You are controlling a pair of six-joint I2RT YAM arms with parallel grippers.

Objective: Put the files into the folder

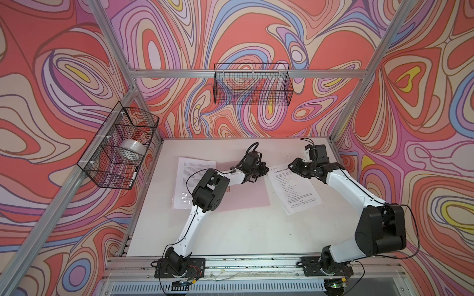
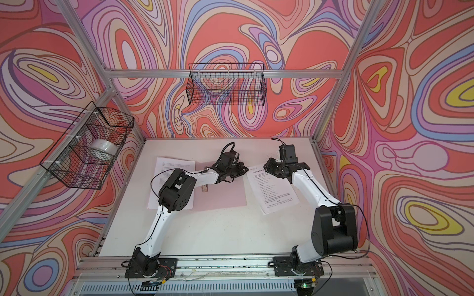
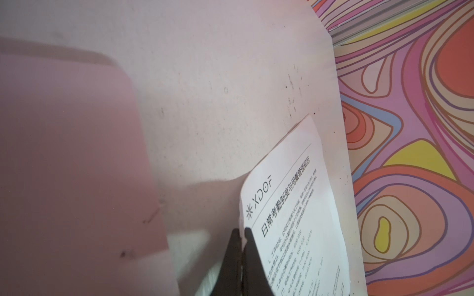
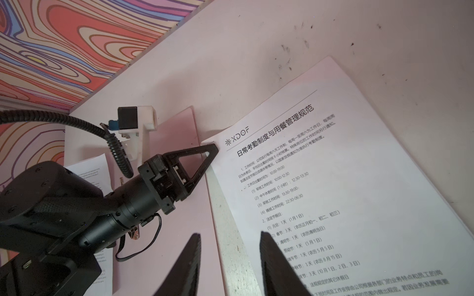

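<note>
The pale pink folder [image 1: 246, 194] lies open and flat mid-table, with a small metal clip [image 1: 228, 190] at its spine. One white printed file [image 1: 191, 174] rests on its left half, partly under my left arm. A second file [image 1: 295, 189] lies on the table just right of the folder. My left gripper [image 1: 265, 170] reaches across the folder and is shut on that sheet's near top corner, whose edge shows between the black fingers [image 3: 250, 246]. My right gripper [image 4: 229, 235] hangs open above the sheet, holding nothing.
A black wire basket [image 1: 118, 148] on the left wall holds a white tape roll [image 1: 132, 150]. A second wire basket [image 1: 252, 84] hangs on the back rail. Aluminium frame posts border the table [image 1: 230, 235], and the patterned wall stands close behind the right sheet.
</note>
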